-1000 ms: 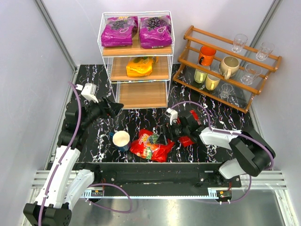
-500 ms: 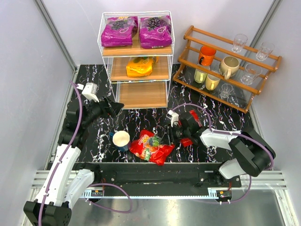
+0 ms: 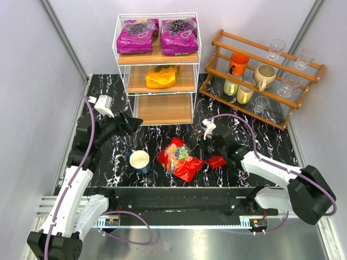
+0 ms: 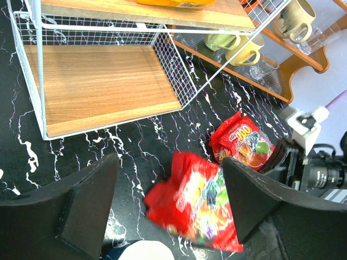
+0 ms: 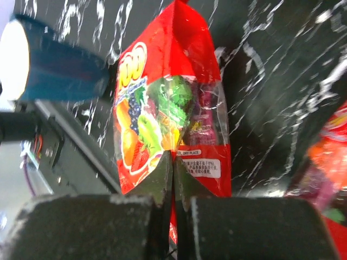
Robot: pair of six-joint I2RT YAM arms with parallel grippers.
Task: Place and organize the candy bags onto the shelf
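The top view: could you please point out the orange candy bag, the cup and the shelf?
orange candy bag (image 3: 160, 77): top view, middle of the pouch.
cup (image 3: 140, 160): top view, its white inside.
shelf (image 3: 164, 108): top view, bare bottom board.

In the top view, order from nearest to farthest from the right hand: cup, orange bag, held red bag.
1. Red bag, held in the right hand.
2. Cup, to its left.
3. Orange bag, on the shelf, middle tier.

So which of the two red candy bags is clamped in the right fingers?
The red bag nearer the blue cup: the right fingers are shut on its edge. The other red bag lies loose beside that arm.
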